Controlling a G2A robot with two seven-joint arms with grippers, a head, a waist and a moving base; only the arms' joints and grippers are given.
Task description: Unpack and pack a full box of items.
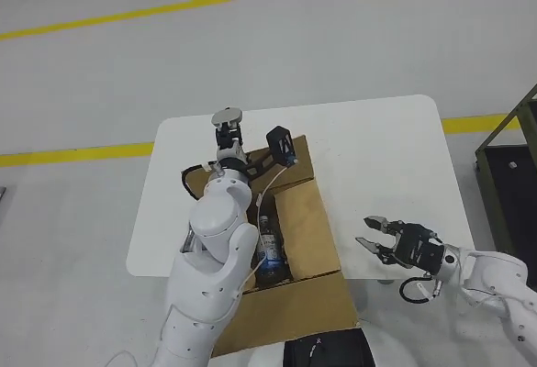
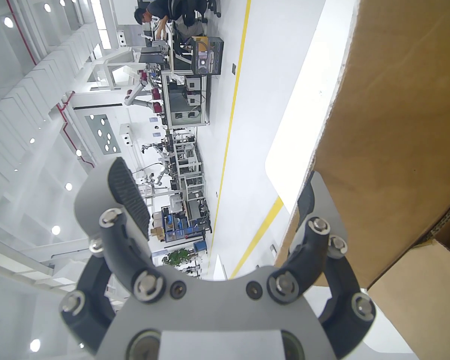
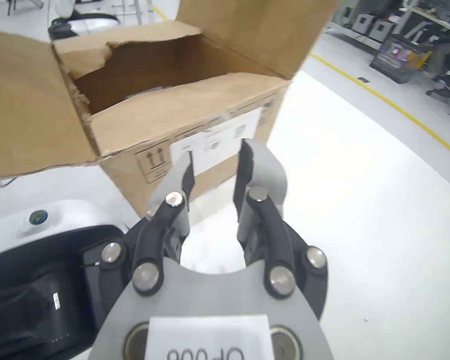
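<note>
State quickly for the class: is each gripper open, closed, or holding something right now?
Left gripper: open, holding nothing, one finger close by the cardboard box flap.
Right gripper: open, holding nothing.

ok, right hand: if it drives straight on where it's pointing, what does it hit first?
Most likely the cardboard box: the right hand, open, points at its labelled side wall, with only bare table between them. Depth is hard to judge.

Left gripper (image 2: 217, 181) hangs spread beside box flap (image 2: 397, 95).
</note>
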